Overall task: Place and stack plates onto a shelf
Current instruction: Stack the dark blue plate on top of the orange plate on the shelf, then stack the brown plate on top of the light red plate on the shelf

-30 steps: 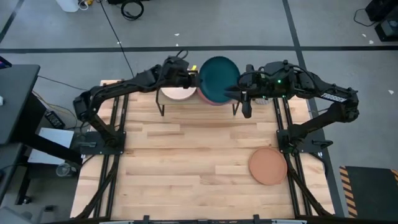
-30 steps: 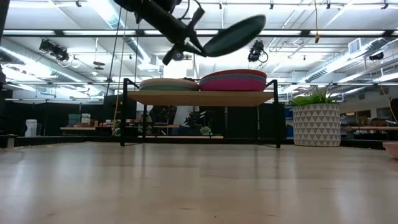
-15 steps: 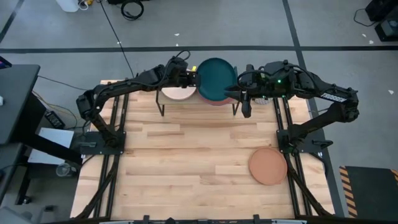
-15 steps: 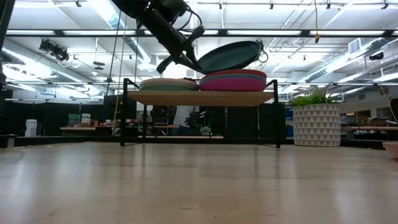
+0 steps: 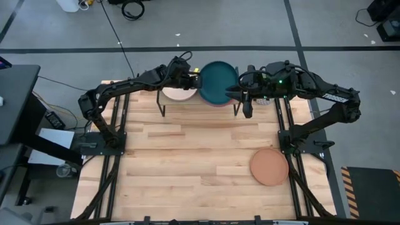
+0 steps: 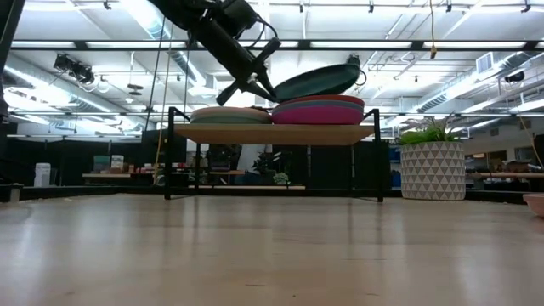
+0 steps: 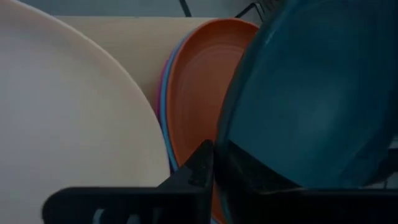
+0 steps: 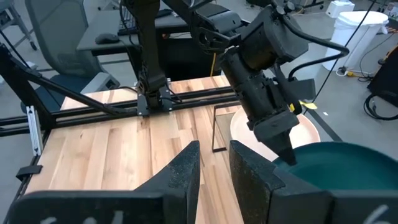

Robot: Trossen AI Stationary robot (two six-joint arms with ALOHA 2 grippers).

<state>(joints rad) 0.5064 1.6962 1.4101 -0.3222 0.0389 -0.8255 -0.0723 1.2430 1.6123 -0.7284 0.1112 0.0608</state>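
One round matte dark teal plate [image 5: 218, 80] tilts on shelf [image 6: 272, 133].

The table [image 5: 200, 162] is made of light wood strips that look smooth with a soft shine, and the shelf [image 6: 276, 133] has a pale wood top on thin black metal legs. The dark teal plate [image 5: 219, 80], the orange plate [image 7: 196, 106] and the cream plate [image 7: 68, 124] all look smooth and matt, like plastic. The tan-brown plate [image 5: 269, 166] looks dull too, and the arms look like dark metal and plastic.
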